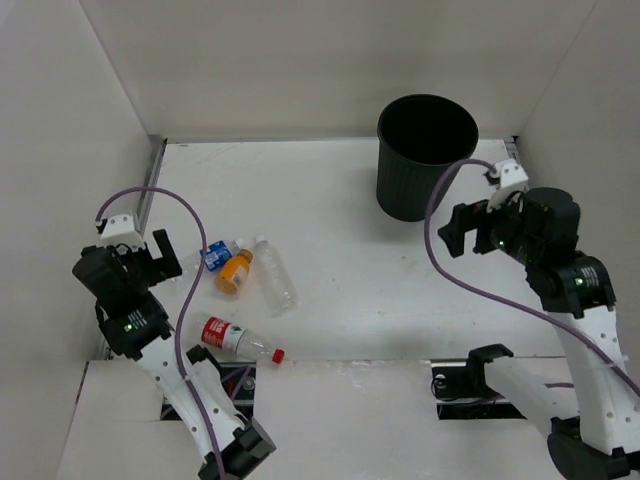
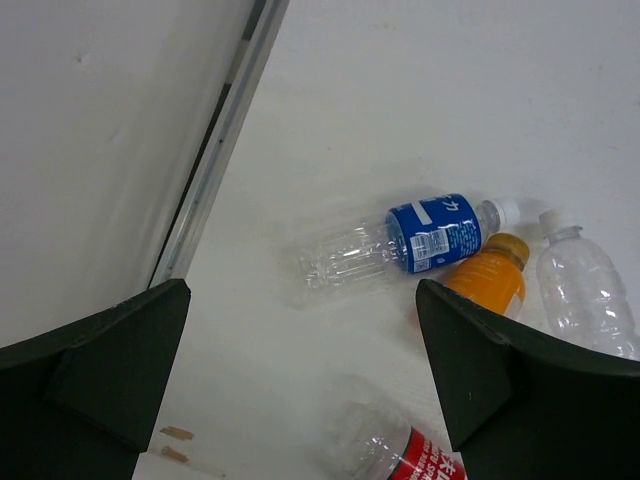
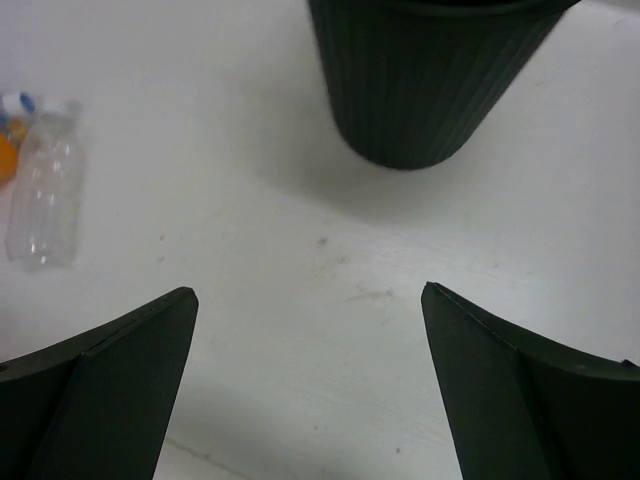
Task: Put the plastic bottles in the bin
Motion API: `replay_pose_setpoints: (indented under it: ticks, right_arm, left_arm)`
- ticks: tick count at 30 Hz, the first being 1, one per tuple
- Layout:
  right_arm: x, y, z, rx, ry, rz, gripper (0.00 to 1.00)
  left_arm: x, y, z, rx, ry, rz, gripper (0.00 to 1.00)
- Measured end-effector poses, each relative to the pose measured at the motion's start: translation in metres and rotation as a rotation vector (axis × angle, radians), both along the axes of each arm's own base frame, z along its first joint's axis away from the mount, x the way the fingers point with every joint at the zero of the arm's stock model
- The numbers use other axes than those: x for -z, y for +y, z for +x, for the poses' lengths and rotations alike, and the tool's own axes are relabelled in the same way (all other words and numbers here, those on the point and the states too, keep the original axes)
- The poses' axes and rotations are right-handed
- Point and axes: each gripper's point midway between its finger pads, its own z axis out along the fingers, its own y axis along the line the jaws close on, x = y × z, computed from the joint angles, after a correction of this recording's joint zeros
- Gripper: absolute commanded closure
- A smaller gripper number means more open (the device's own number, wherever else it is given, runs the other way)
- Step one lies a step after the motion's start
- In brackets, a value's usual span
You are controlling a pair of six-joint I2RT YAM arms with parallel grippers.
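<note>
**All four bottles on the table, none binned yet**

Nearest, on the left, the red-label bottle (image 1: 235, 338) is seen lying flat. Just past it, the orange bottle (image 1: 234, 272) is found between the blue-label bottle (image 1: 205, 257) and the plain clear bottle (image 1: 274, 272), all on their sides. The left gripper (image 2: 303, 300) is held spread wide over them, nothing gripped. The right gripper (image 3: 309, 295) is spread apart too, empty. The bin (image 1: 425, 155) is stood upright at far right.

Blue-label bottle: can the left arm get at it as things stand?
Probably yes. The left claw is open and the blue-label bottle lies on the table just ahead of it with nothing between. The orange bottle crowds its cap end, so the clear body looks the freer place to grip.
</note>
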Motion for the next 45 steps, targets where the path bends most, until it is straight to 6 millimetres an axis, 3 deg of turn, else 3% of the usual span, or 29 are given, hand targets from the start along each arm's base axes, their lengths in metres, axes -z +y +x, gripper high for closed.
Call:
replay_pose_setpoints:
  ticks: [4,9,15,17,18,23,26,31,36,40,45]
  right_arm:
    - [0.041,0.047,-0.013,-0.196,0.120,-0.012,0.00]
    - [0.053,0.121,-0.037,-0.527,0.147,-0.083,0.00]
    - [0.071,0.225,-0.056,-0.838,0.135,-0.223,0.00]
    - [0.091,0.252,-0.055,-0.891,0.160,-0.245,0.00]
    - [0.114,0.267,-0.051,-0.908,0.200,-0.267,0.00]
    - [0.182,0.306,-0.020,-0.841,0.335,-0.287,0.00]
    - [0.206,0.323,0.003,-0.749,0.364,-0.264,0.00]
    - [0.197,0.355,0.047,-0.579,0.314,-0.175,0.00]
    - [0.183,0.382,0.067,-0.489,0.319,-0.053,0.00]
    - [0.197,0.396,0.067,-0.456,0.344,-0.044,0.00]
    - [0.235,0.388,0.048,-0.414,0.394,-0.131,0.01]
  left_arm:
    - [-0.010,0.006,-0.009,-0.053,-0.025,0.000,0.00]
    - [-0.018,-0.002,-0.027,-0.095,-0.060,0.019,0.00]
    - [-0.025,-0.002,-0.045,-0.164,-0.057,0.034,0.00]
    - [-0.027,-0.001,-0.049,-0.186,-0.049,0.039,0.00]
    - [-0.032,-0.001,-0.052,-0.197,-0.052,0.048,0.00]
    - [-0.054,0.000,-0.058,-0.225,-0.068,0.075,0.00]
    - [-0.060,0.001,-0.059,-0.229,-0.075,0.084,0.00]
    - [-0.055,0.002,-0.058,-0.228,-0.048,0.068,0.00]
    - [-0.051,0.006,-0.055,-0.231,-0.028,0.058,0.00]
    - [-0.050,0.008,-0.055,-0.229,-0.016,0.067,0.00]
    - [-0.061,0.011,-0.054,-0.226,-0.019,0.096,0.00]
